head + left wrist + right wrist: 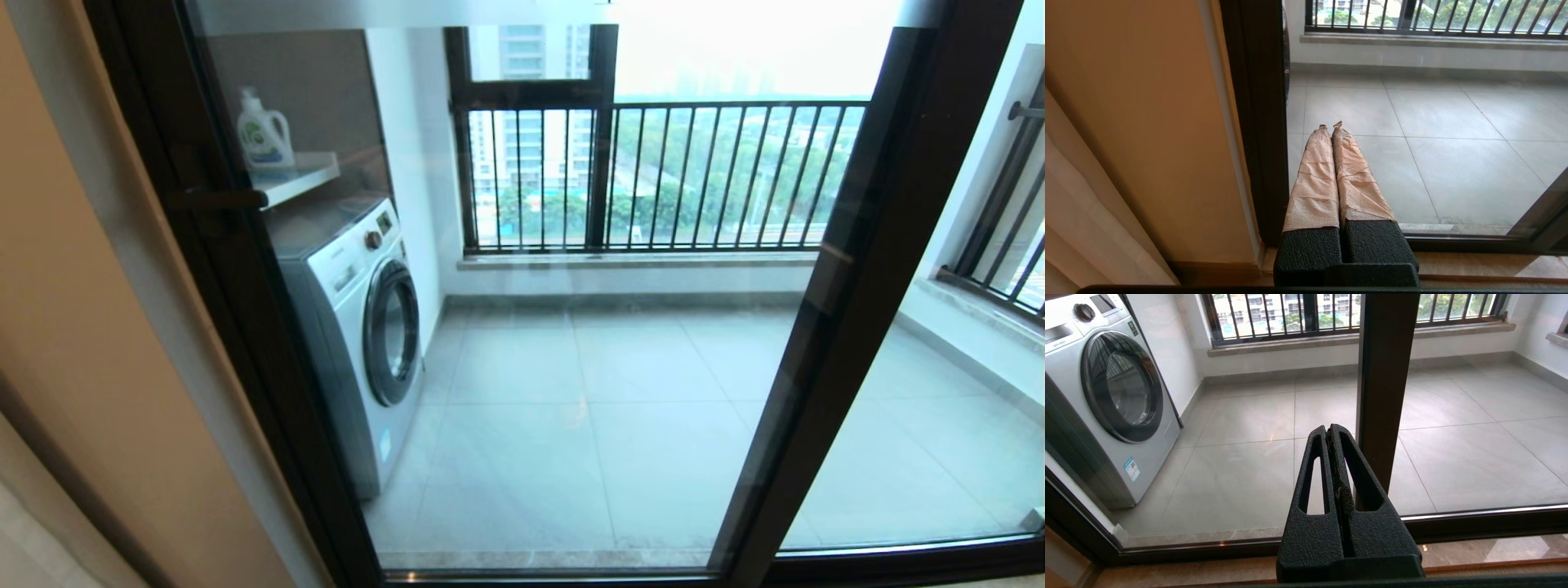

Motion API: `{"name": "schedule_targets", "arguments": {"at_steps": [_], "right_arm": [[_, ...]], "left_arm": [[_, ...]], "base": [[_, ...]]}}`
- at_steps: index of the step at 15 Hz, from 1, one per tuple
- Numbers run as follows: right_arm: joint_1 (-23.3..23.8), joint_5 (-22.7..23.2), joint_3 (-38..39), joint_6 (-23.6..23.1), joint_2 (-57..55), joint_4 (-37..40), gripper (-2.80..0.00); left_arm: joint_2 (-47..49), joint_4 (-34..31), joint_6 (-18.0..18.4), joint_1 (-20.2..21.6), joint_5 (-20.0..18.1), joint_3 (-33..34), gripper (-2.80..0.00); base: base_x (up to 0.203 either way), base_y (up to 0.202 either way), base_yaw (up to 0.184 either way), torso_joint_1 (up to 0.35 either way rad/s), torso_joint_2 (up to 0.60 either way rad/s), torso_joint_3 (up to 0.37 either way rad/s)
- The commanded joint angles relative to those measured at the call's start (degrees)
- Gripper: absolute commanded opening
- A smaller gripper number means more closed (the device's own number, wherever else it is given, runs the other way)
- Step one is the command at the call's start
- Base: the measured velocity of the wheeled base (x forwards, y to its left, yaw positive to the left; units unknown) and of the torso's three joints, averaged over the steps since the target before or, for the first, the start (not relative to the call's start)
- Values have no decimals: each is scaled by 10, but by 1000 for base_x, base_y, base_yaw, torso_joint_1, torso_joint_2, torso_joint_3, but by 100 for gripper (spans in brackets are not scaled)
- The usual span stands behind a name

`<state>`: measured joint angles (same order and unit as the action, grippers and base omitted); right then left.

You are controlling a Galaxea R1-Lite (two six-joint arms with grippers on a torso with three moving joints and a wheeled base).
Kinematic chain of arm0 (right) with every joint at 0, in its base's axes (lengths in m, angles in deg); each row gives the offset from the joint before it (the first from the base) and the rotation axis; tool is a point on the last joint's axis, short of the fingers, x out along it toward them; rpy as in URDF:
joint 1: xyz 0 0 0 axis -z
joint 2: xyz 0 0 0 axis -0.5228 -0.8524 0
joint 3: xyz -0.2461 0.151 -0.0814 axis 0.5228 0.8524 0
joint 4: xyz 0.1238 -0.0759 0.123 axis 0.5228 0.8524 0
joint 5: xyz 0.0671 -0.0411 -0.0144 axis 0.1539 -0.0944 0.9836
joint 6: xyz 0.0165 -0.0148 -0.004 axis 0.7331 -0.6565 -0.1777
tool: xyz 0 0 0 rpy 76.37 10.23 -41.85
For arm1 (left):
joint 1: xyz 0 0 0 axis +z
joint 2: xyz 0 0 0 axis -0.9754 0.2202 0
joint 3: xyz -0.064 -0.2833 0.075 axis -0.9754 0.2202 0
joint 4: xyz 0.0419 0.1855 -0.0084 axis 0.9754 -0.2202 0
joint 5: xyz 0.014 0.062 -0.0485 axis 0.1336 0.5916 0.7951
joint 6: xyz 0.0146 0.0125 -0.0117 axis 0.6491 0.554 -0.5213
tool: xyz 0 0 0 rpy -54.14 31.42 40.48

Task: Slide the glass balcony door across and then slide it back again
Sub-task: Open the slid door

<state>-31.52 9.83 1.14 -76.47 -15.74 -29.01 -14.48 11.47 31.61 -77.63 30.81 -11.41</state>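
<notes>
With the glass balcony door against the left jamb, handle ungripped, and left claw and right claw both pressed together, sliding appears pending.

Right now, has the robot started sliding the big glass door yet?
It doesn't look started. The glass door sits against the left wall, its handle untouched. The left gripper is shut and points near the door's left frame; the right gripper is shut beside the middle post, touching nothing. Sliding it across and back both remain.
</notes>
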Motion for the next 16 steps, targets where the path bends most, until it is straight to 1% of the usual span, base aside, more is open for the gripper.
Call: {"name": "schedule_targets", "arguments": {"at_steps": [1, 13, 16], "right_arm": [[0, 0, 7, 0, 0, 0, -280], [0, 0, 7, -1, 1, -1, -280], [0, 0, 7, -1, 1, -1, -280]], "left_arm": [[1, 1, 0, 0, 0, 0, -280], [1, 0, 1, 1, -1, 0, -280], [1, 4, 14, 1, -1, 0, -280]], "base": [[0, 0, 0, 0, 0, 0], [0, 0, 0, 0, 0, 0], [0, 0, 0, 0, 0, 0]]}}
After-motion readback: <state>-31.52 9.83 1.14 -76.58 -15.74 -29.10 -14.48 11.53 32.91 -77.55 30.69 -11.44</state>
